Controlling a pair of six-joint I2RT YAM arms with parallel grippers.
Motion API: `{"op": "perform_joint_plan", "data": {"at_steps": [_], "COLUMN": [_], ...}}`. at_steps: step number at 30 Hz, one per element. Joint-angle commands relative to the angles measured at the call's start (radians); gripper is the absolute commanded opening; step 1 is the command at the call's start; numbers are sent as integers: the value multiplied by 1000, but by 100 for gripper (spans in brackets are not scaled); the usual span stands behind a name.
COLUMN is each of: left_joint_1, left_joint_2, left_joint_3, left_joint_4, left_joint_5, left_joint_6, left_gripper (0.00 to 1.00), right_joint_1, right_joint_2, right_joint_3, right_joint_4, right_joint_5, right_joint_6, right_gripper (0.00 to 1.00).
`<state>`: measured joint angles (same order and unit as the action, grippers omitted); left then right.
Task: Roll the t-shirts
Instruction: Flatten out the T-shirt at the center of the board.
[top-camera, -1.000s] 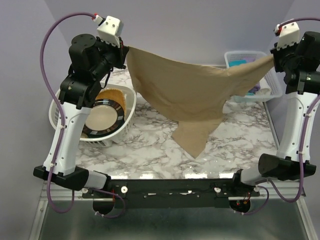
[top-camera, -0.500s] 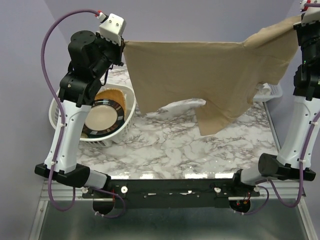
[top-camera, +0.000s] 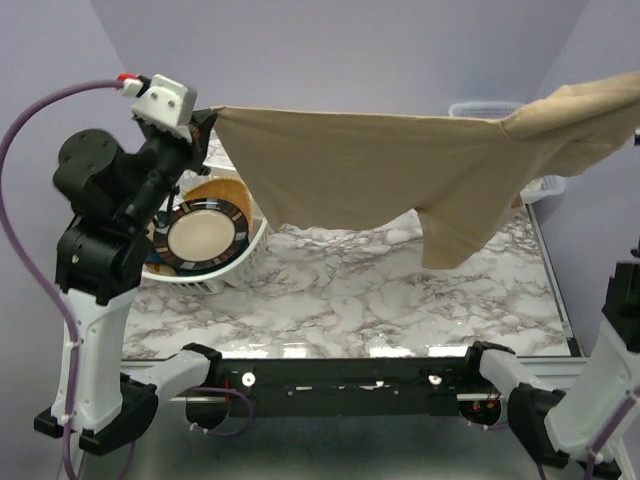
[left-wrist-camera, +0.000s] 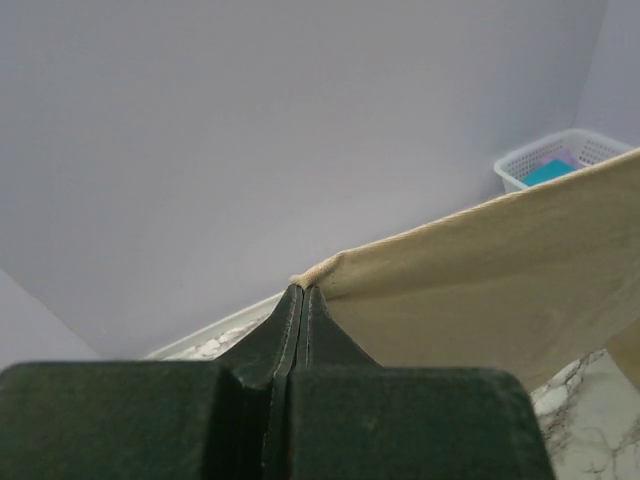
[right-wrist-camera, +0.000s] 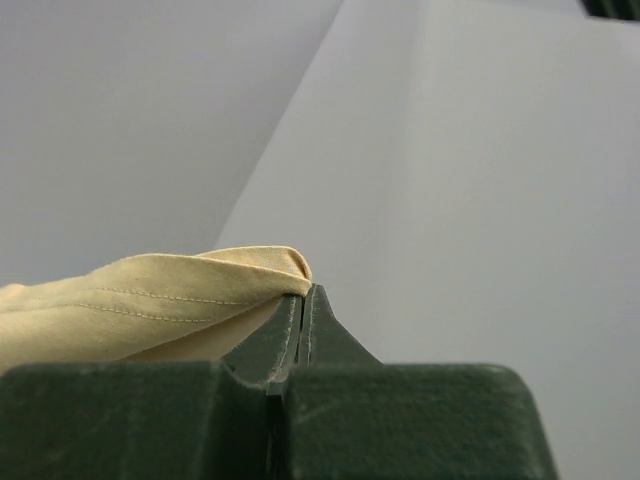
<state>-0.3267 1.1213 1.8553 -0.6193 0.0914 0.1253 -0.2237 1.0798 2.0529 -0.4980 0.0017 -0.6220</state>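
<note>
A large beige t-shirt (top-camera: 400, 170) hangs stretched in the air across the top view, high above the marble table (top-camera: 350, 290). My left gripper (top-camera: 205, 115) is shut on its left corner; the left wrist view shows the pinched hem (left-wrist-camera: 315, 272) at my closed left gripper (left-wrist-camera: 302, 292). My right gripper is outside the top view at the right edge; the right wrist view shows my right gripper (right-wrist-camera: 305, 292) shut on a fold of the beige shirt (right-wrist-camera: 150, 295). A teal bundle (left-wrist-camera: 548, 172) lies in the far white basket (left-wrist-camera: 520, 165).
A white basket (top-camera: 240, 255) at the left holds a dark-rimmed patterned plate (top-camera: 205, 235) and a golden-brown woven piece (top-camera: 215, 188). A second white basket (top-camera: 485, 108) stands at the back right, mostly hidden behind the shirt. Lilac walls enclose the table.
Both arms have lifted the beige shirt higher and pulled it wider apart. The left arm swung up and left; the right gripper rose out of the top view. The shirt's hanging tip left the table.
</note>
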Motion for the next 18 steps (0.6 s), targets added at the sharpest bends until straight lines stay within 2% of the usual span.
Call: {"op": "perform_joint_plan", "data": {"at_steps": [1,10,18], "left_joint_1": [26,89,106], "left_joint_2": [-123,-307,-325], "left_joint_3": [-34,-74,-64], "left_joint_4": [-13,-13,62], "left_joint_5": [51,168,169], "left_joint_6": [-16,-56,-61], "left_gripper": [0,0,0], "right_joint_1": [-6,-6,-6], "right_joint_2": [-139,-329,-311], "right_joint_3": [-43,-30,53], "right_joint_4": [-34,-96,-51], "right_joint_5": [-35,-29,-25], "right_joint_6": [-34,33,120], "right_gripper": [1,0,0]}}
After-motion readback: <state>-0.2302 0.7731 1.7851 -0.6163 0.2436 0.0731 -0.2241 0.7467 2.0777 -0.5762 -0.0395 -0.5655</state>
